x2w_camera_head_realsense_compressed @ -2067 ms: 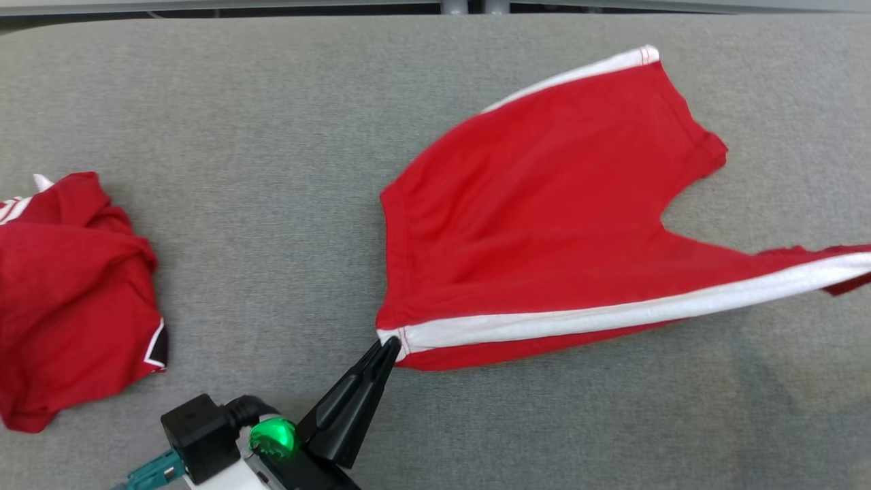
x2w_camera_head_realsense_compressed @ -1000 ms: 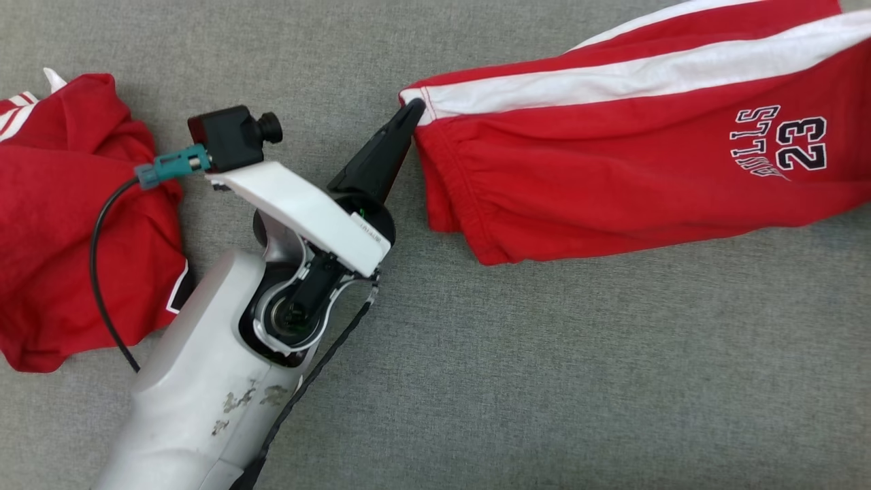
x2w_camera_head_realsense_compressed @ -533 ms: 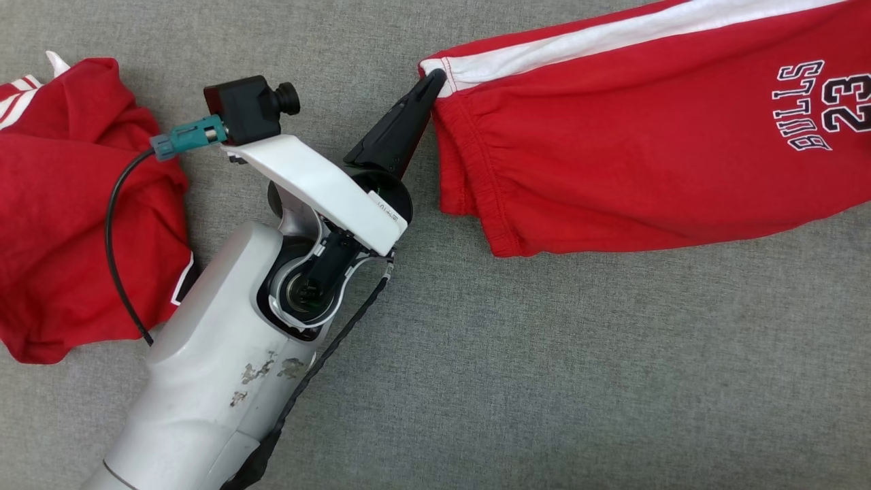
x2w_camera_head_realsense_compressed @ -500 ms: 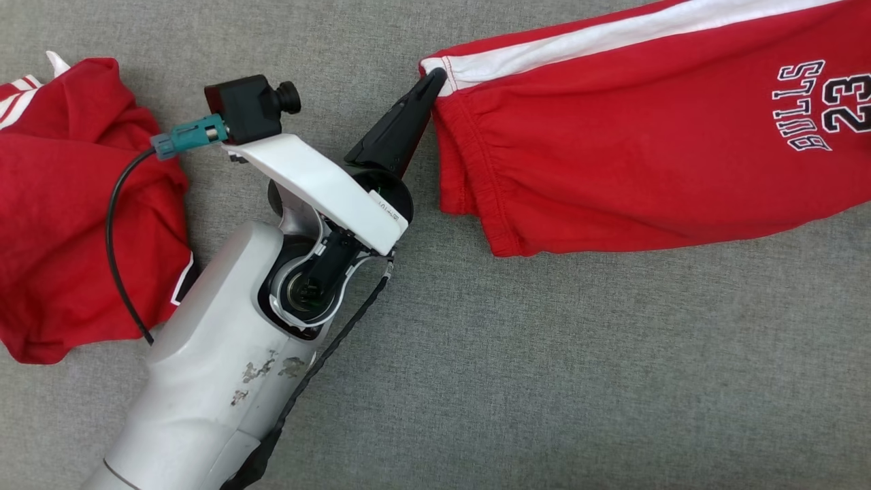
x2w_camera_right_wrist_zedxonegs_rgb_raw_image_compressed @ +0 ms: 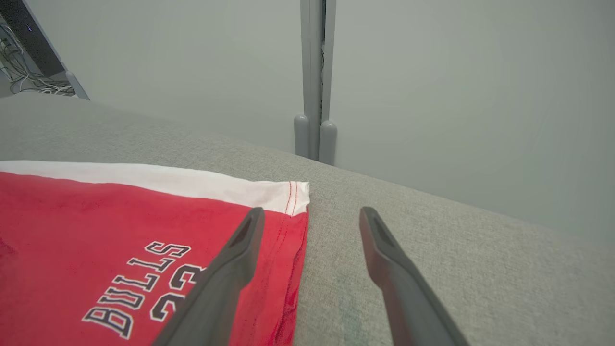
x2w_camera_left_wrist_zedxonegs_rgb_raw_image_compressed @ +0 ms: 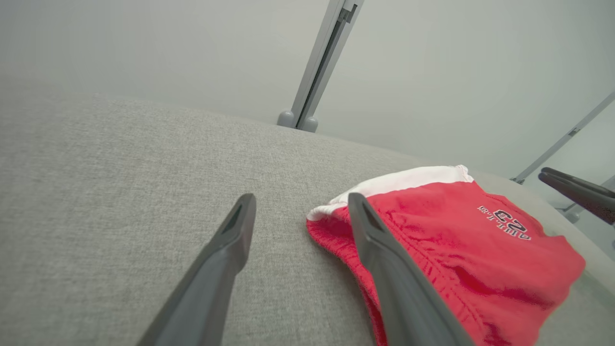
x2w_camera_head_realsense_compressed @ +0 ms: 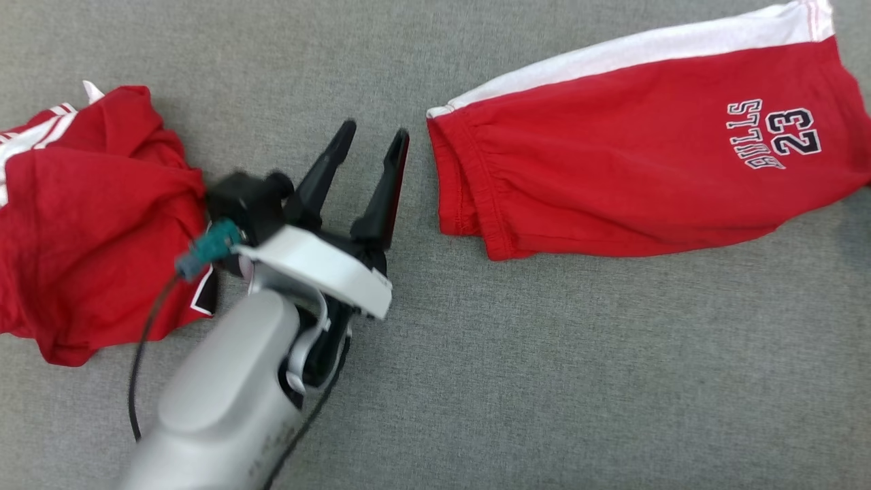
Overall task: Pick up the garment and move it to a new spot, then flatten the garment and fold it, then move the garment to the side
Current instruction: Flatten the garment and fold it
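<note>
grey woven tabletop [x2w_camera_head_realsense_compressed: 544, 381] spreads across the frame, pale grey wall [x2w_camera_right_wrist_zedxonegs_rgb_raw_image_compressed: 456, 96] behind, a metal post [x2w_camera_right_wrist_zedxonegs_rgb_raw_image_compressed: 314, 72] at top centre, tangled cables [x2w_camera_right_wrist_zedxonegs_rgb_raw_image_compressed: 19, 77] upper left.

The left arm's pale grey forearm [x2w_camera_head_realsense_compressed: 224, 388] rises from the lower left of the head view. Its white wrist plate [x2w_camera_head_realsense_compressed: 316, 269] carries a small black camera [x2w_camera_head_realsense_compressed: 248, 201] (slightly blurred). The left gripper [x2w_camera_head_realsense_compressed: 375, 131] points up and a little to the right, its jaws spread wide with nothing between them. The right gripper [x2w_camera_right_wrist_zedxonegs_rgb_raw_image_compressed: 312, 211] likewise has its jaws parted and empty, and both long dark fingers [x2w_camera_right_wrist_zedxonegs_rgb_raw_image_compressed: 226, 283] stretch straight forward.
</note>
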Robot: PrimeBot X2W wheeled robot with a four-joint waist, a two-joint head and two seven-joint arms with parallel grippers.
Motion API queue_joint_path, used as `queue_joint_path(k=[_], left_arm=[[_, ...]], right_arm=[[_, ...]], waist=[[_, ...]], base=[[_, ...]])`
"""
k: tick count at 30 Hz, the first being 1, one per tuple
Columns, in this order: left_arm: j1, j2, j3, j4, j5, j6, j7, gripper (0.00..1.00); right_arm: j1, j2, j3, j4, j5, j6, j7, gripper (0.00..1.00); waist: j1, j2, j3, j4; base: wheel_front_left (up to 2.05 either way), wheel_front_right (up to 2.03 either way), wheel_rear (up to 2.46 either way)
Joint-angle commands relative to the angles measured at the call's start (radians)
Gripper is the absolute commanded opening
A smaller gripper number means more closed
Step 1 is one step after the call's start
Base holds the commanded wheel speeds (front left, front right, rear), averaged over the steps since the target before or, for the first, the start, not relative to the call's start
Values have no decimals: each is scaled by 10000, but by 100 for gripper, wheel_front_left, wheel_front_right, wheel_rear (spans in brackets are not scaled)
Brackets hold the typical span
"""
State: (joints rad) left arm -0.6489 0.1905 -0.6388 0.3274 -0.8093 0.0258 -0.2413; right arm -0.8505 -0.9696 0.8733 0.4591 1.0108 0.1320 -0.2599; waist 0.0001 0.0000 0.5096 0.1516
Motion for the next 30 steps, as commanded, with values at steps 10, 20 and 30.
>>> queue_joint_path(k=[10,20,30], left_arm=[[2912,-1159,1132,-2483,3987,1863,-244,100],[3928,-1383,432,-3049,4931,2169,-248,100],[4019,-1384,294,-2994,4853,2447,-249,100]], right_arm=[[1279,368,-240,958,1135,-25,314,100],[888,759,-100,2874,1887,-26,1918,100],[1504,1282,436,3044,2670,-14,3441,47]], waist=[[-1,0,-893,723],[-1,0,-1099,1725],[-1,0,-1320,1716]], base=[[0,0,0],[0,0,0],[0,0,0]])
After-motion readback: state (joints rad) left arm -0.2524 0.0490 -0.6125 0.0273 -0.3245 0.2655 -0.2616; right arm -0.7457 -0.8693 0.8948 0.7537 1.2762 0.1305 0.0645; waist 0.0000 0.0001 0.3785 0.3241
